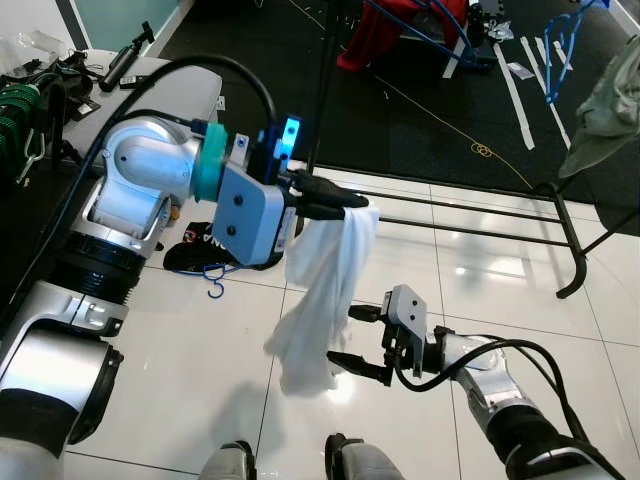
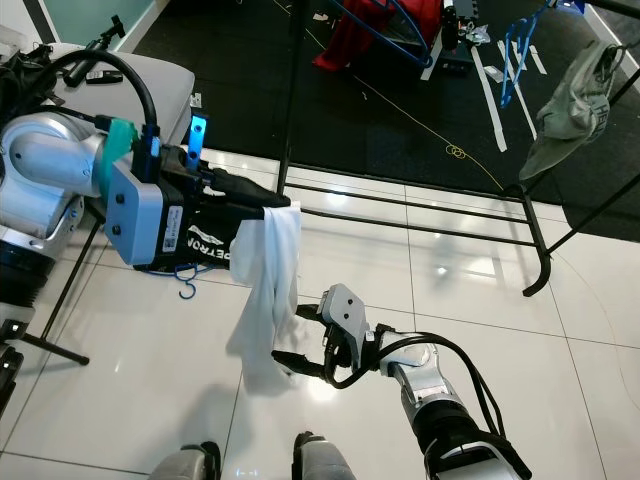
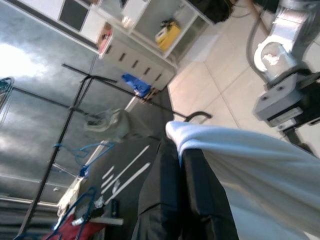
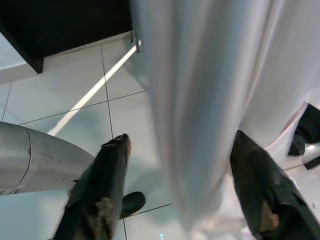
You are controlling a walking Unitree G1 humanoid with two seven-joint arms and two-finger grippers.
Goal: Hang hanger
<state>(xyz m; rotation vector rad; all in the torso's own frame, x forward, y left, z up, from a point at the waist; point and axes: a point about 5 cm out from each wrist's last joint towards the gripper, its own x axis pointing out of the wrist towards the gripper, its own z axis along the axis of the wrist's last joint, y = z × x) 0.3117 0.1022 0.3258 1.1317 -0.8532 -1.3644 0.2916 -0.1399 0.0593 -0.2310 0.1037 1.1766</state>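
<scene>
A white garment (image 1: 330, 290) hangs limp over the white tiled floor, held at its top edge by my left gripper (image 1: 355, 201), which is shut on it at about chest height. In the left wrist view the two black fingers (image 3: 195, 200) press together with the white cloth (image 3: 250, 165) draped over their tips. My right gripper (image 1: 360, 340) is open low beside the garment's lower part, its fingers (image 4: 107, 185) either side of the hanging cloth (image 4: 200, 100) without closing on it. A blue hanger hook (image 1: 213, 283) lies on the floor by a dark garment (image 1: 195, 250).
A black clothes rack (image 1: 480, 215) with low floor bars stands ahead, a grey-green garment (image 1: 610, 100) hanging at its right end. Another blue hanger hangs from the rack, and a red cloth (image 1: 375, 40) lies on the dark carpet behind. A grey table (image 1: 110, 100) with clutter is at left.
</scene>
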